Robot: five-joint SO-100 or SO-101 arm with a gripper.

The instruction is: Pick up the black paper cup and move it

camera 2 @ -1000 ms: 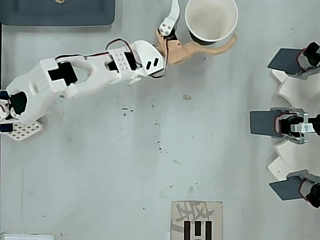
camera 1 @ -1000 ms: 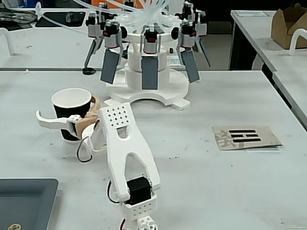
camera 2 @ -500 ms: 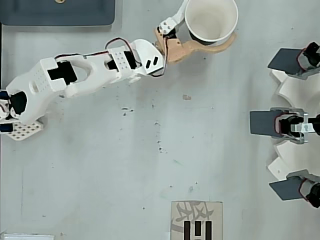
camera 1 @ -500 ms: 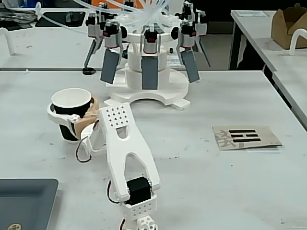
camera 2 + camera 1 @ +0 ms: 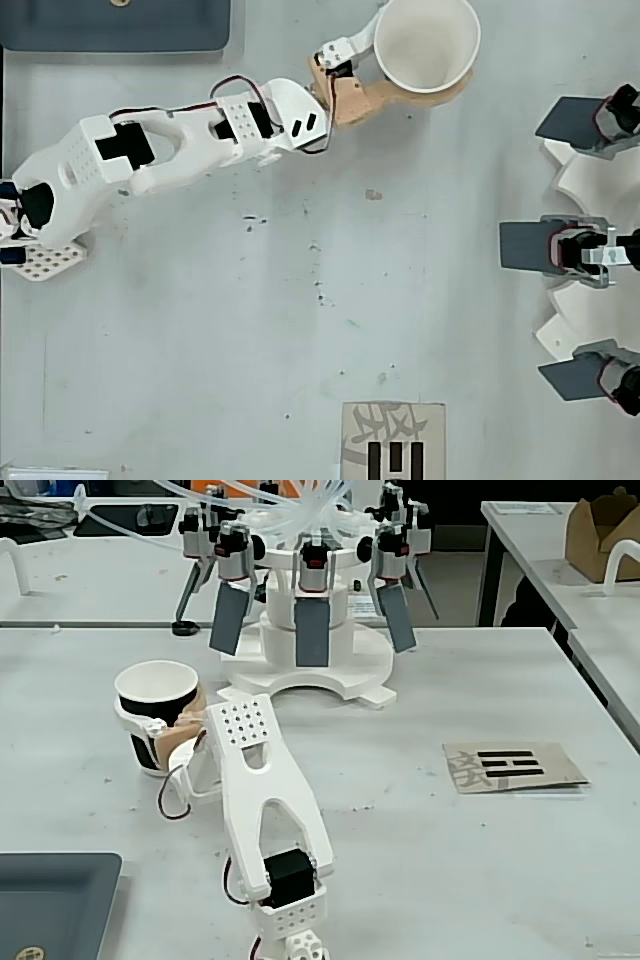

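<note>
The black paper cup [image 5: 157,684] stands upright on the table at the left of the fixed view, its white inside showing. From above, the black paper cup [image 5: 425,40] sits at the top edge. My gripper [image 5: 158,718] is shut on it: the white finger [image 5: 133,716] wraps the near side and the tan finger [image 5: 196,706] presses the right side. In the overhead view my gripper [image 5: 427,48] hugs the rim from both sides, with the tan finger [image 5: 400,96] curving below it. The white arm [image 5: 262,800] stretches from the front edge toward the cup.
A white stand with several grey paddles [image 5: 310,630] rises behind the cup and lines the right edge from above [image 5: 570,245]. A card with black marks [image 5: 512,765] [image 5: 393,440] lies on the table. A dark tray [image 5: 50,900] [image 5: 115,25] sits near the arm's base.
The white finger swung in from wide open and closed against the cup's wall. The cup shifted slightly toward the stand.
</note>
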